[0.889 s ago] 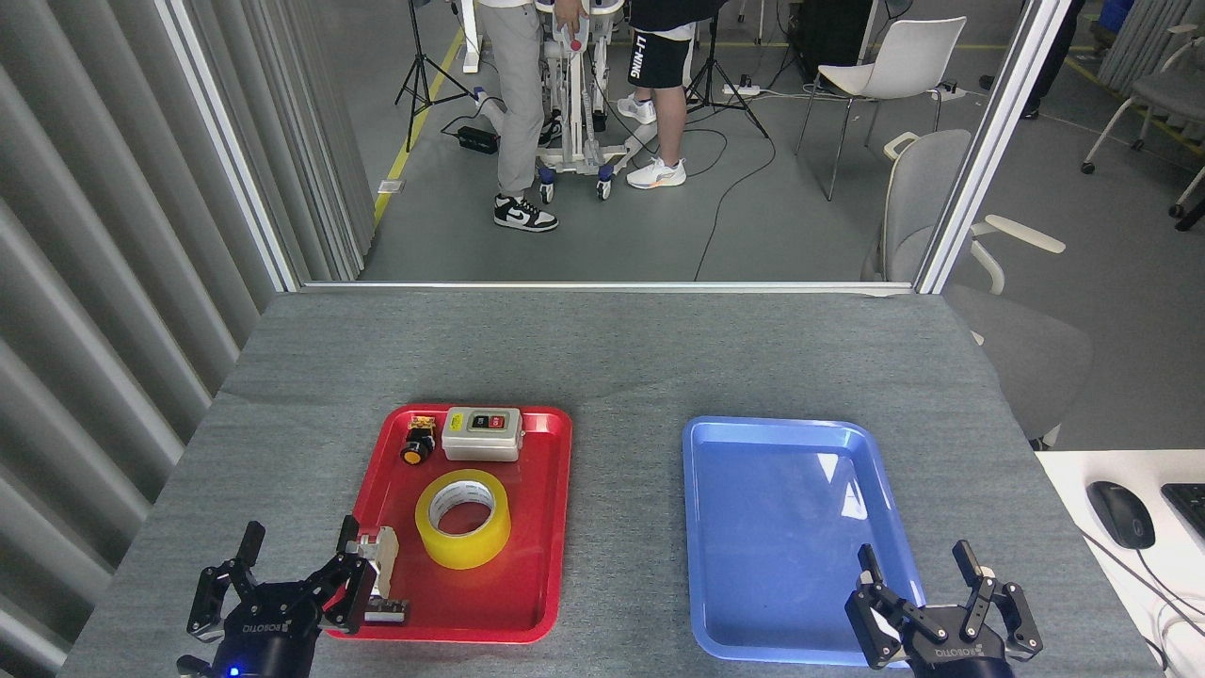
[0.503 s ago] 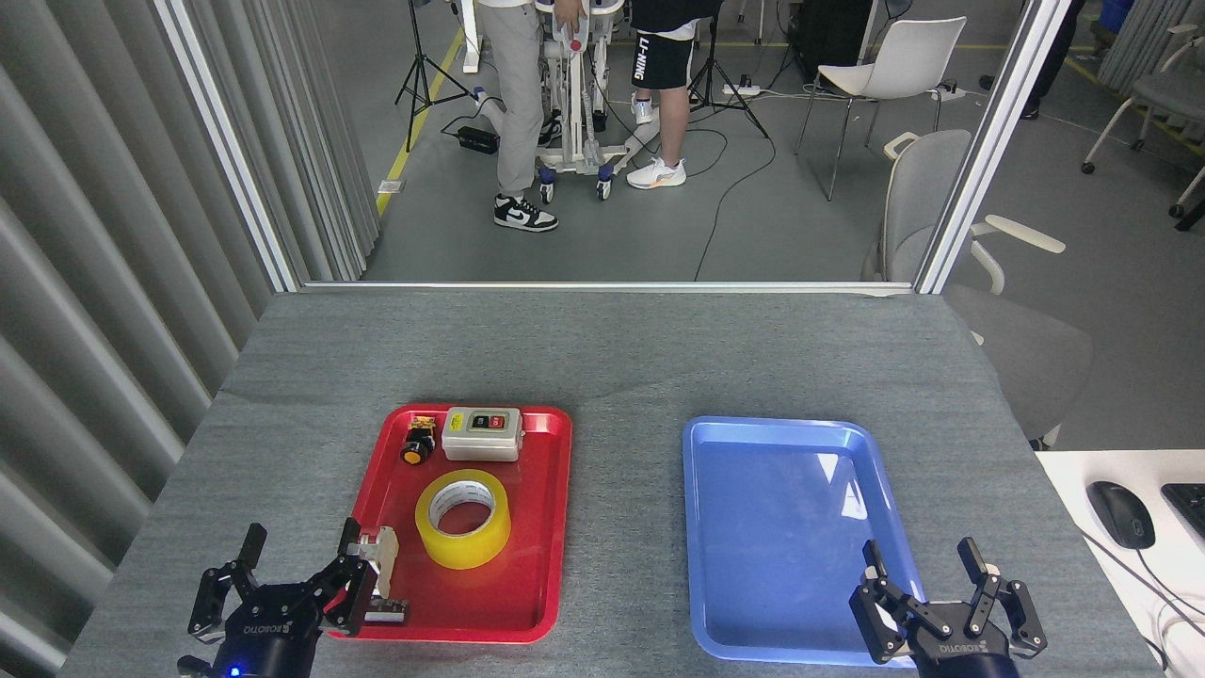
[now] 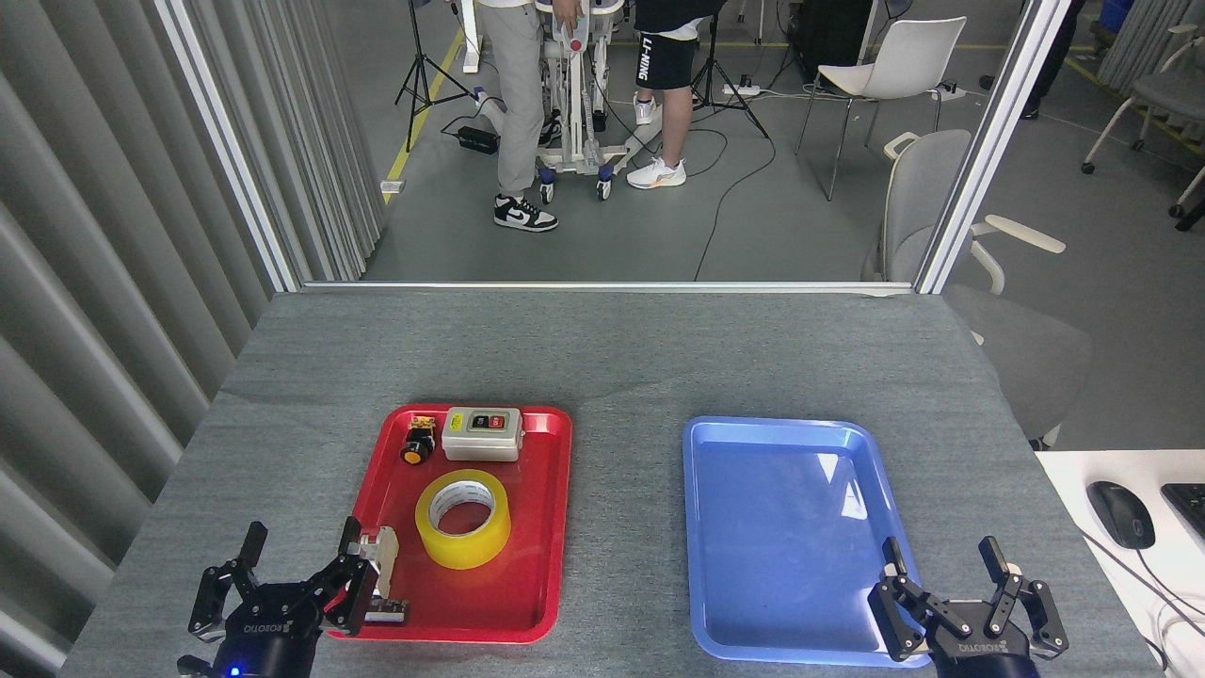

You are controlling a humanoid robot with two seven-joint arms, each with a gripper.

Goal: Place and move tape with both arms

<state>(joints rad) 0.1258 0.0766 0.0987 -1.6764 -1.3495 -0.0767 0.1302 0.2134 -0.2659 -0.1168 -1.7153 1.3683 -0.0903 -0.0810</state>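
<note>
The tape [image 3: 463, 519], a yellow roll with a white core, lies flat in the middle of the red tray [image 3: 541, 527]. My left gripper [image 3: 299, 556] stands open at the tray's near left corner, left of and nearer than the roll, with nothing between its fingers. My right gripper [image 3: 941, 565] is open at the bottom right, over the near right corner of the blue tray [image 3: 781, 527], also holding nothing.
On the red tray's far end sit a grey switch box [image 3: 483, 433] and a small black-and-orange push button [image 3: 416, 443]; a small beige part [image 3: 382, 565] lies near my left gripper. People and chairs stand beyond the table's far edge. A mouse [image 3: 1120, 513] rests on the white desk at right.
My right gripper has drifted a little to the right. The left gripper and the tape have stayed put.
</note>
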